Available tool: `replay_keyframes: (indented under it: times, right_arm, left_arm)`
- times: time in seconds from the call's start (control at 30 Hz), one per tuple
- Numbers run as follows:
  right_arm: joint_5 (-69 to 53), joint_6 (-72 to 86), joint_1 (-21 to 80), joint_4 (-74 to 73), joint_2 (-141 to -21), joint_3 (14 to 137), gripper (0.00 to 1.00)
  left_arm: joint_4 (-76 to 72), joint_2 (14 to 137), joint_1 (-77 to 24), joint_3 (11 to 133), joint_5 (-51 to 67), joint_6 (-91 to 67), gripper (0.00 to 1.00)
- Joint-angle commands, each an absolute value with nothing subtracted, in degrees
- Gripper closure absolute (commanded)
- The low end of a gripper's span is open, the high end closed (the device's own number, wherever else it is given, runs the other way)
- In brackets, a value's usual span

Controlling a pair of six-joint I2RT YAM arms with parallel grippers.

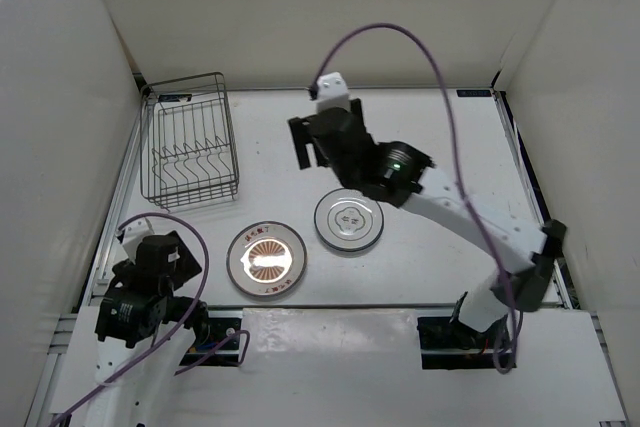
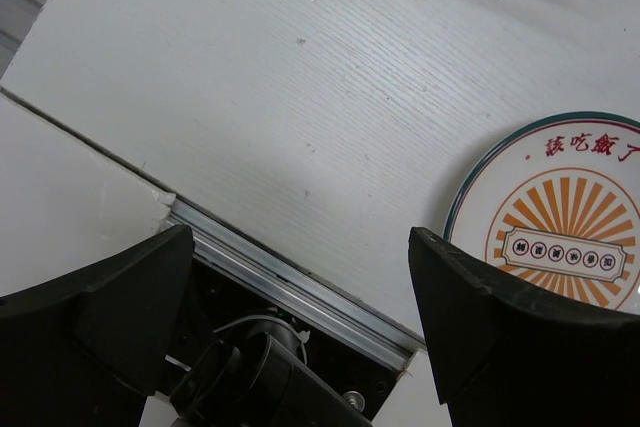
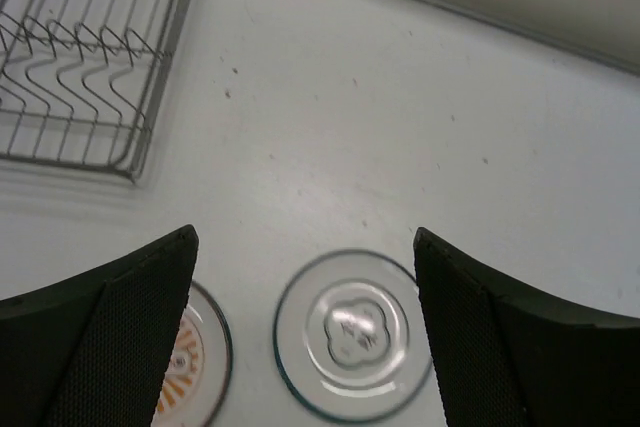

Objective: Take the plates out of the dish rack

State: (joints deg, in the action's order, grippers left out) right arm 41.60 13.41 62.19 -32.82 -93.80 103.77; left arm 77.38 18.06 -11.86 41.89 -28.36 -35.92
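Both finger pairs spread, empty: right gripper (image 3: 305,242) raised near ringed plate (image 1: 348,219), left gripper (image 2: 300,237) near-left beside sunburst plate (image 1: 267,259). Dish rack (image 1: 196,159) far left, nothing seen inside. Risk: low sweep clipping plate rim, skidding it toward near edge.

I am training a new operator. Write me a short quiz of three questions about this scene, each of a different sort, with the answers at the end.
1. True or false: a plate stands in the dish rack.
2. Which plate lies nearer the dish rack? A) the sunburst plate B) the ringed plate C) neither, because they are stacked.
3. Fill in the missing word: the right gripper hangs above the table, holds nothing, and its jaws are ___.

Key: 1 false, the rack is empty; 2 A; 3 open.
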Motion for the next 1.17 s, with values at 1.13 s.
replay_keyframes:
  times: [1.13]
  right_arm:
    - [43.1,32.9,62.0,-60.7,-39.3,45.6,0.1]
  left_arm:
    - [54.9,22.8,-16.4,33.6,12.6,-10.2,0.0]
